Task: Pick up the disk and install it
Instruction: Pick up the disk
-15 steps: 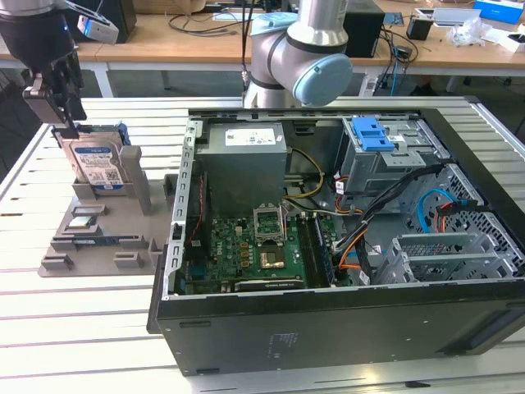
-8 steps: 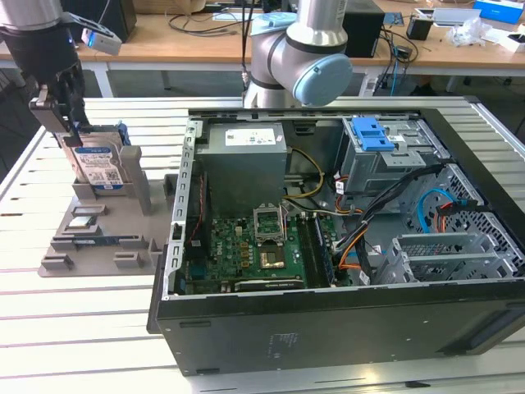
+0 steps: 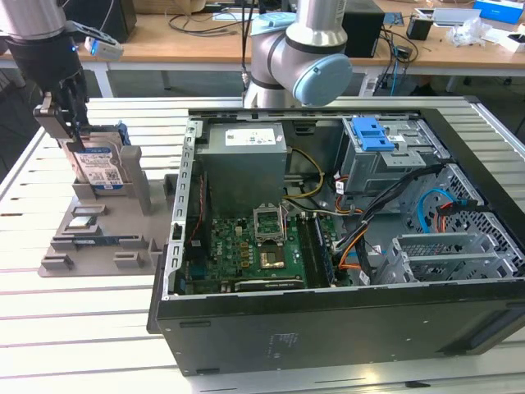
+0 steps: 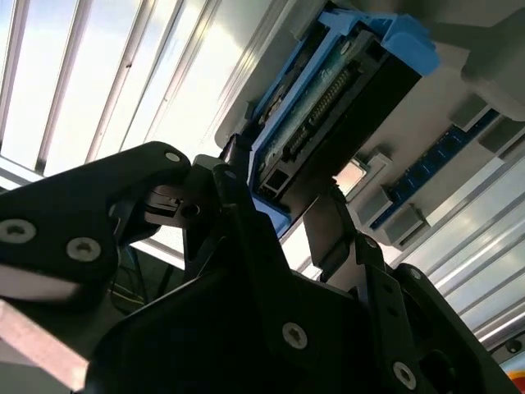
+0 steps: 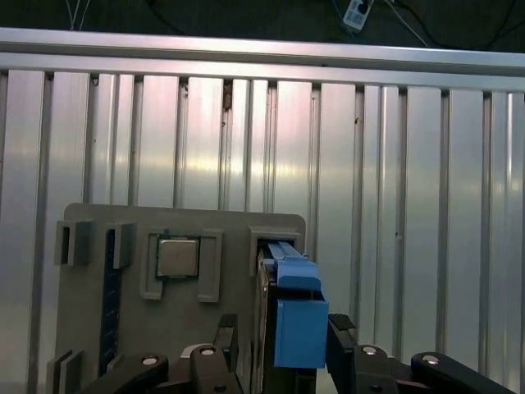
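Observation:
The disk [image 3: 98,168] stands on edge in a slot of the grey parts holder [image 3: 98,263] on the exterior view's left, its white-and-blue label facing out. My gripper [image 3: 70,123] is down over its upper end. In both wrist views the black fingers [image 5: 340,332] stand on either side of the disk [image 5: 297,328], at its blue rail. The jaws are not yet shut on the disk [image 4: 328,98], which still rests in the holder slot. The gripper [image 4: 279,193] hides the disk's lower part in the second wrist view.
The open computer case [image 3: 328,328] lies to the exterior view's right of the holder, with a grey power-supply box [image 3: 246,164] and a drive cage with a blue latch [image 3: 373,135]. The holder also carries a processor chip [image 5: 178,257] and a memory stick [image 5: 111,304]. The slatted metal table [image 3: 82,328] lies all around.

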Action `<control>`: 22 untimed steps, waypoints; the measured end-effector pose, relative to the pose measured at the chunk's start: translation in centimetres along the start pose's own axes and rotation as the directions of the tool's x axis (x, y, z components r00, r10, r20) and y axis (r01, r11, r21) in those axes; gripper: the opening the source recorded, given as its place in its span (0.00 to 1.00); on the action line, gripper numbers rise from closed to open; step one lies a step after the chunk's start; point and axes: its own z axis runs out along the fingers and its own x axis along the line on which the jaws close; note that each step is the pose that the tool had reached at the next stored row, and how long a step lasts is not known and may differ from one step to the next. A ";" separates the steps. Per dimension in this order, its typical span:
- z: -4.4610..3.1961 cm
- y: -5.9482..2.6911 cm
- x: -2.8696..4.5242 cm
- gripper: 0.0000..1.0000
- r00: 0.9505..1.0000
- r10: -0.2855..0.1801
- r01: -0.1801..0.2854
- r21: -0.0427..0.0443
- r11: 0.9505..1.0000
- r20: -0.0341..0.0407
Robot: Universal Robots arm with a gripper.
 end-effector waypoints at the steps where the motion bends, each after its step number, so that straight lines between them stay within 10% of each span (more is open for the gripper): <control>1: 0.13 -0.01 0.00 0.54 1.000 0.000 0.000 0.000 1.000 0.000; 11: 0.95 0.55 -0.02 0.54 1.000 0.000 0.000 0.000 1.000 0.000; 13: 0.97 0.58 -0.02 0.54 1.000 -0.001 0.001 0.040 0.999 -0.001; 22: 1.06 1.10 -0.76 0.54 1.000 0.000 0.001 0.044 0.999 -0.017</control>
